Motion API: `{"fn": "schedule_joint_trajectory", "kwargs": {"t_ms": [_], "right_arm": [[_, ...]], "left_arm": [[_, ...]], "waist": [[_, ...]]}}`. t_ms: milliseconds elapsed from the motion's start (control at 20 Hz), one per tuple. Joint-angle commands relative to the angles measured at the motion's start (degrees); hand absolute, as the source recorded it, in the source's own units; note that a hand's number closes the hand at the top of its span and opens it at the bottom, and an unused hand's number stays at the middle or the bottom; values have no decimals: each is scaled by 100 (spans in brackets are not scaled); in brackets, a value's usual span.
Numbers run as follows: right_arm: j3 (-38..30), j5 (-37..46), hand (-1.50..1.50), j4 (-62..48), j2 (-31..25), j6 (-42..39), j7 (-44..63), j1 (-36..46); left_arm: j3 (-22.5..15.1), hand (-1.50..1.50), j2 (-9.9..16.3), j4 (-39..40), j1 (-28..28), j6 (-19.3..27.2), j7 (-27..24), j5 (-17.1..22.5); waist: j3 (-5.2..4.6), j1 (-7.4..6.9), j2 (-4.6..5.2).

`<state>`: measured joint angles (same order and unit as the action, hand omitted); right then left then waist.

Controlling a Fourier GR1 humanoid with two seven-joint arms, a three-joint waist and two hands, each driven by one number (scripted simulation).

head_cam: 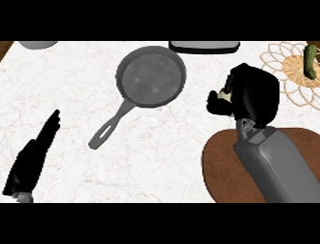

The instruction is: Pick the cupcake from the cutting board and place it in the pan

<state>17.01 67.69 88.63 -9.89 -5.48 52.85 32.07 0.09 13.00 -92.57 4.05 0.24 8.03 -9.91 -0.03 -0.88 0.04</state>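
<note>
the right hand is curled around the cupcake, of which only a pale sliver shows between thumb and fingers at the hand's left side; the rest is hidden by the black palm. the hand hangs over bare bench just beyond the far edge of the cutting board, so the cupcake looks already lifted off the board, though its height above the surface cannot be judged from this steep view.

the relation that matters now: the pan lies to the left of the holding hand and slightly farther away, its round bowl near but clearly apart from the fingers. the pan's handle runs from the bowl toward the near left, pointing away from the right hand, so it should not be in the path. the right hand is far nearer the bowl than the left hand, which rests open at the near left, fingers straight and pointing away.

the bench is pale marble, and the strip between hand and pan holds nothing. a woven mat with a green vegetable lies at the far right, a dark tray at the far edge.
</note>
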Motion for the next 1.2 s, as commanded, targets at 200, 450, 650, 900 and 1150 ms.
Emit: {"fn": "schedule_joint_trajectory", "kwargs": {"t_ms": [200,450,650,900,1150], "right_arm": [[-688,-201,150,-1810,740,887,-509,1933],[-1134,-625,150,-3430,975,1882,-887,2655],[-1351,-1230,150,-4588,984,2414,-1206,3165],[-1581,-1621,150,-5859,987,2749,-1778,3537],[-1450,-1702,150,-6726,988,2733,-1941,3665]], "left_arm": [[-46,0,-35,27,60,-146,-197,26],[-192,0,-193,-129,-165,26,76,-176],[-204,0,-212,197,-376,-42,89,-193],[-255,0,-274,177,-359,-82,-50,-158],[-349,0,-251,202,-515,-150,-126,-227]], "waist": [[2,-136,43],[5,-243,80],[2,-260,108],[1,-412,168],[-1,-663,262]]}}
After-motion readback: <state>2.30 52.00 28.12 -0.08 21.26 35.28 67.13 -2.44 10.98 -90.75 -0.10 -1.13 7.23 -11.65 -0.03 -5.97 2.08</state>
